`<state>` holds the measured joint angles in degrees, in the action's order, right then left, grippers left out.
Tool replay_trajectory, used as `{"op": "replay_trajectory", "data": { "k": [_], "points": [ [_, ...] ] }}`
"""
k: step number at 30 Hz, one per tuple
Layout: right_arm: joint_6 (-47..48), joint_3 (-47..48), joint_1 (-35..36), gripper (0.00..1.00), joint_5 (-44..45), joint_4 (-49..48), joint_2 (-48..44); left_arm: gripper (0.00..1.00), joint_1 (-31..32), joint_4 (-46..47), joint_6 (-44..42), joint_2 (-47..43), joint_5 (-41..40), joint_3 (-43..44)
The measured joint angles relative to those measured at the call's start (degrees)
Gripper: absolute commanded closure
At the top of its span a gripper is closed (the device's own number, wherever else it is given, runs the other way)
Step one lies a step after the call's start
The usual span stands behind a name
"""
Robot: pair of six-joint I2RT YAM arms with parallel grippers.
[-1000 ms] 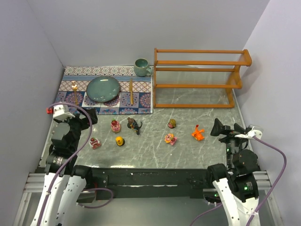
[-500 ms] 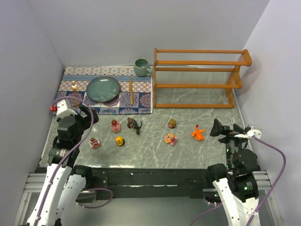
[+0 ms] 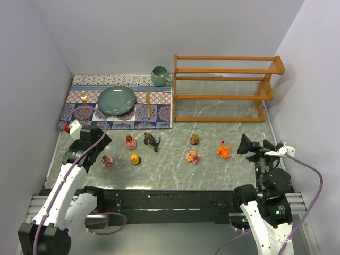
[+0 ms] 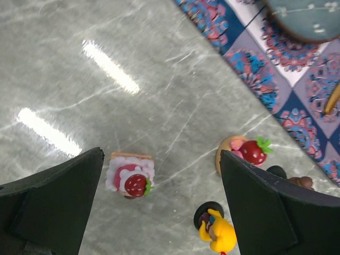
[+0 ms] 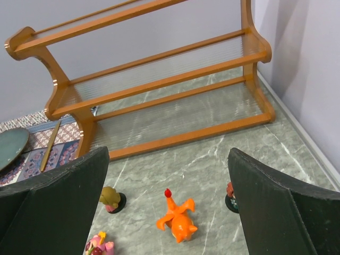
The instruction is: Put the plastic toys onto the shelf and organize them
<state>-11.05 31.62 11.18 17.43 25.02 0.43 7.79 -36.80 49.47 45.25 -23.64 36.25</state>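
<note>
Over the last second the left arm has stretched forward and down from beside the mat toward the nearest toys; the right arm has not shifted.

The left gripper (image 4: 161,159) hangs with its jaws spread wide and nothing between its pads. Below the gap, close to the left finger, the pink strawberry toy (image 4: 130,175) stands on the table (image 3: 175,172), untouched. Another strawberry-topped toy (image 4: 241,151) sits by the right finger, and the yellow figure (image 4: 218,232) is just beside that one. The dark spiky creature (image 3: 152,141) stands a little farther toward the middle.

The right gripper (image 5: 167,159) is likewise fully released and holds nothing. It hovers above the orange creature (image 5: 178,220), with the brown round-headed figure (image 5: 110,198) to one side and the pink-and-yellow toy (image 3: 192,156) nearby. A further small toy shows partly behind its right finger, too hidden to identify.

Beyond these, the shelf (image 3: 223,70) stands at the far right of the table, all three tiers bare. The mat (image 3: 79,79) with its plate (image 3: 116,100) and mug (image 3: 159,75) lies to the shelf's left.

Judging by this, the task has barely begun: no toy is on the shelf, all visible toys remain scattered on the table, and the first pickup is not yet made. The left arm appears to be lining up on the pink strawberry toy.
</note>
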Motion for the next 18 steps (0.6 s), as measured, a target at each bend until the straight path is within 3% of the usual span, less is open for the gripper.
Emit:
{"op": "replay_trajectory", "data": {
  "k": [13, 18],
  "points": [
    [-0.02, 0.0, 0.85, 0.0, 0.04, 0.33, 0.0, 0.01, 0.0, -0.28, 5.92, 7.23, 2.6, -2.62],
    [-0.02, 0.0, 1.2, 0.0, 0.04, 0.35, 0.0, 0.09, 0.0, -0.11, 7.28, 9.01, 3.56, -4.0]
  ]
}}
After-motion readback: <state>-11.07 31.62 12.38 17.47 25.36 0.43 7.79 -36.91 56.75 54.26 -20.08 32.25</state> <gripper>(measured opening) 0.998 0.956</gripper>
